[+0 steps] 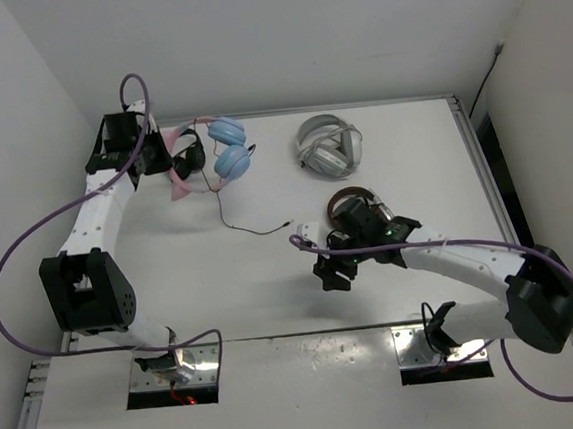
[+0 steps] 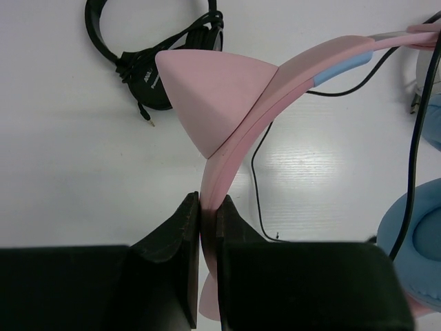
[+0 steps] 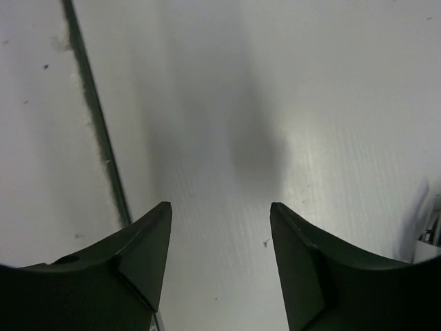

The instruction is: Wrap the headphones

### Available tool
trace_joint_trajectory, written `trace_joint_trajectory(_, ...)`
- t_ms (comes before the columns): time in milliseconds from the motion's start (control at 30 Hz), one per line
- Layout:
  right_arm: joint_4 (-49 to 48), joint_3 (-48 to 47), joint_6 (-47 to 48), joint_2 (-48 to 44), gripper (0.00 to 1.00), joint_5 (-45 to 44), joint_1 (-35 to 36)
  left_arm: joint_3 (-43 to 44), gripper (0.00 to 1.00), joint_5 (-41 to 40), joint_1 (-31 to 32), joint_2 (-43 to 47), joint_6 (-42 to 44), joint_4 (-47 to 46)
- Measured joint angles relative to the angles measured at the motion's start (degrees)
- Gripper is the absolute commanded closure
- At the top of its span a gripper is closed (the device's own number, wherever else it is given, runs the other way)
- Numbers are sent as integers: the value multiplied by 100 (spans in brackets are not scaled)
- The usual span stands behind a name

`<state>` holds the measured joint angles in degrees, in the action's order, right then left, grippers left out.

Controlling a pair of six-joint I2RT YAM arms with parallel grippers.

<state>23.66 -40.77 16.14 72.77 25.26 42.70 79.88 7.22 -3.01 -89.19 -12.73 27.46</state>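
I see the headphones, blue cups with pink headband, at the far left of the tabletop. My left pincer is closed on the headband; its wrist view shows this grip. My right pincer stands open, empty.

Far side of the tabletop
The headphones are flanked: a small pair just left; a bulkier pair to the right.

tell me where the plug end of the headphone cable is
Top view: the headphones' cable plug lies on the table near centre, just beyond the right gripper.
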Motion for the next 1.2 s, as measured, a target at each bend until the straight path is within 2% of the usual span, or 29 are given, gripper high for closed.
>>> trace_joint_trajectory(200,-789,2,-212,195,35,-828,177,-192,100,24,0,2,0,-52)
trace_joint_trajectory(367,-1362,-487,-127,866,37,-1123,-4,-317,100,140,0,2,4,-59)
trace_joint_trajectory(467,-1040,-1598,289,1657,34,-326,-654,-326,100,238,0,2,11,-79)
trace_joint_trajectory(533,-520,-2743,603,2369,42,114,-1038,-339,100,275,0,2,22,-103)
trace_joint_trajectory(600,-175,-3862,942,3080,46,372,-1283,-380,100,299,0,2,22,-133)
trace_joint_trajectory(667,68,-4413,1217,3486,50,638,-1366,-452,100,330,0,2,22,-146)
trace_joint_trajectory(833,656,-4341,2087,3753,60,866,-1226,-531,100,376,-4,2,50,-142)
trace_joint_trajectory(1067,848,-4199,3047,4140,59,649,-815,-546,100,481,-28,-9,50,-190)
trace_joint_trajectory(1200,905,-4371,3281,4621,64,455,-774,-549,100,538,-37,-81,50,-210)
